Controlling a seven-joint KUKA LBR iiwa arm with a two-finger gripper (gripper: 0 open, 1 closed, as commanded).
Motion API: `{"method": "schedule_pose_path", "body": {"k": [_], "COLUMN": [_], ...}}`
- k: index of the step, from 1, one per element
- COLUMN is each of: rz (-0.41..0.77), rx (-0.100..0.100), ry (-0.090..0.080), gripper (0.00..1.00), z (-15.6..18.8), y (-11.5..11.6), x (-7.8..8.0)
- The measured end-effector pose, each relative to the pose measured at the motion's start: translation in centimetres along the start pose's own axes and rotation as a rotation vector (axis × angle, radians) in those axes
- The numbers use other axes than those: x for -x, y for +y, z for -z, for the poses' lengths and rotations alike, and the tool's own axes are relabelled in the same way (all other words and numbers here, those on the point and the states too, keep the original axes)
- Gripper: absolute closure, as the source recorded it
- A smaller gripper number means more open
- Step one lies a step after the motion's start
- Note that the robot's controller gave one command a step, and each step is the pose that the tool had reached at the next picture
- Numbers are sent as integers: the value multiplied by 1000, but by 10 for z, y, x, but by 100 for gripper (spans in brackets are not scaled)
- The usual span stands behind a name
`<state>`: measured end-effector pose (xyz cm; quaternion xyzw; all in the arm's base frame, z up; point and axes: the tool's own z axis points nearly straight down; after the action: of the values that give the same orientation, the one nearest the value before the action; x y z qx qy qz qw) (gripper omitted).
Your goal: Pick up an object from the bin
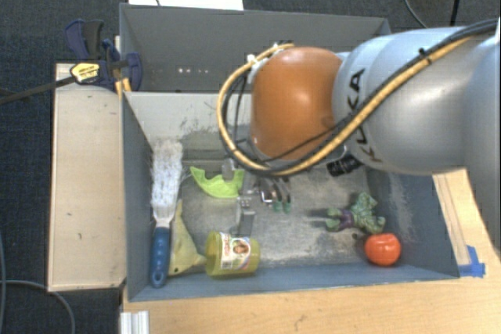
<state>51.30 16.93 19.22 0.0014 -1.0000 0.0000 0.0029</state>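
Jaws hung low over the middle of the bin [235,51], beneath the arm's orange cover [293,102]. Whether they stood open or closed could not be told, and no thing showed between them. A white brush with a blue handle [164,207] lay along the left wall. A yellow labelled jar [232,254] lay on its side just nearer than the jaws, and a crumpled lime-green piece [215,182] lay just to their left.

A good pick would probably mean centring over one of those two, straddling the jar across its narrow width and keeping clear of the brush. A purple-and-green toy [352,215] and a red ball [383,249] lay close together at the near right.

The cover hid the far middle of the floor. The pale yellow thing [184,246] left of the jar was hard to name.
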Motion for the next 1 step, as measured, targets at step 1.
{"method": "schedule_pose_path", "body": {"k": [1], "rz": [-6], "rx": [2], "ry": [-8], "gripper": [0], "z": [4], "y": [-1], "x": [2]}}
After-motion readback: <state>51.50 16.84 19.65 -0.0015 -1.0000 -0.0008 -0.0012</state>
